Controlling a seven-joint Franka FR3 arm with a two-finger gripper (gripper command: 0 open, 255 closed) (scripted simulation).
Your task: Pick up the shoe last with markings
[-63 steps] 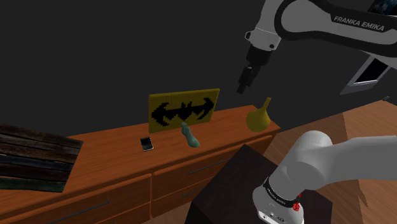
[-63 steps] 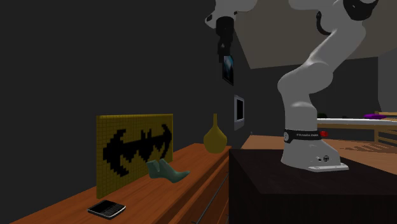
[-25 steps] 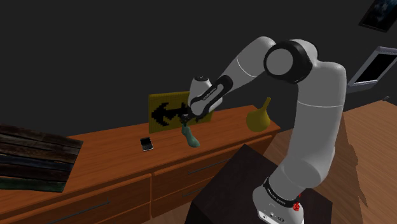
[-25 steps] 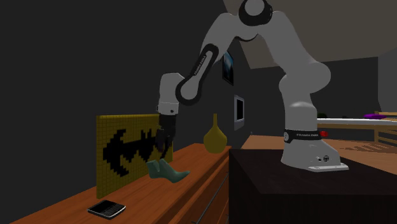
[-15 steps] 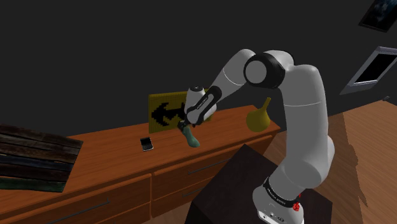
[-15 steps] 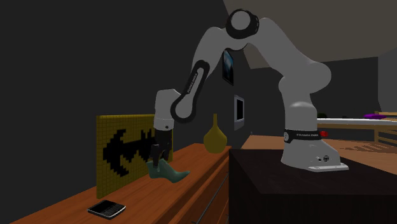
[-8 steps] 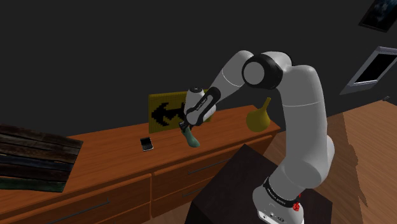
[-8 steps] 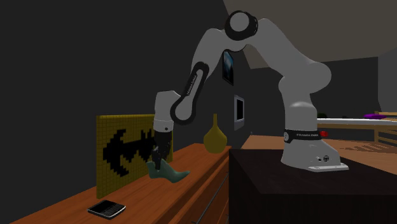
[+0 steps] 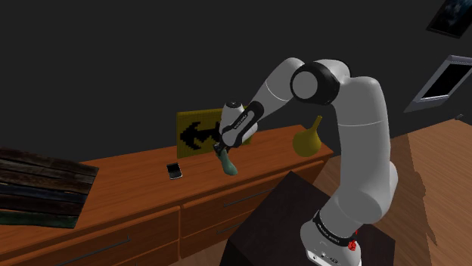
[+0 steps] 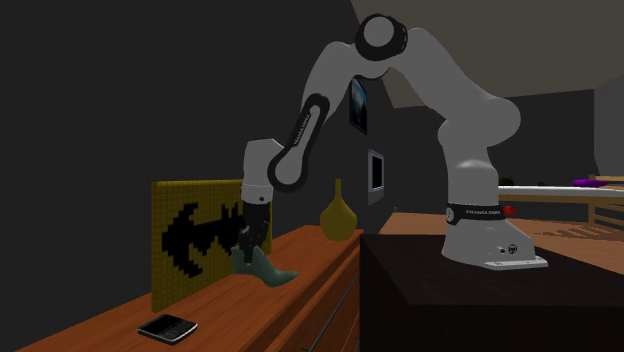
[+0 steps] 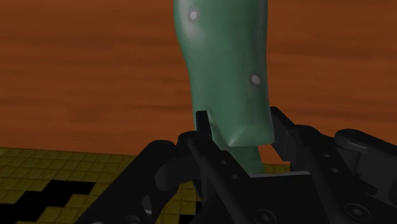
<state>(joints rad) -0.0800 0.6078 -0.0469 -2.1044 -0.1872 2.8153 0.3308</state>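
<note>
Pinching the green shoe last [image 11: 222, 63] at its narrow end, likely because that part fits between the fingers, the claw [image 11: 240, 119] holds it (white dots showing) with the tabletop [image 11: 83, 95] beyond.

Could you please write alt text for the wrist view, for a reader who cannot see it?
A green shoe last with small pale round marks is clasped at one end between the two fingers of a black gripper. Behind it lies a brown wooden top, and a yellow picture with a black pattern shows beside the gripper.
</note>
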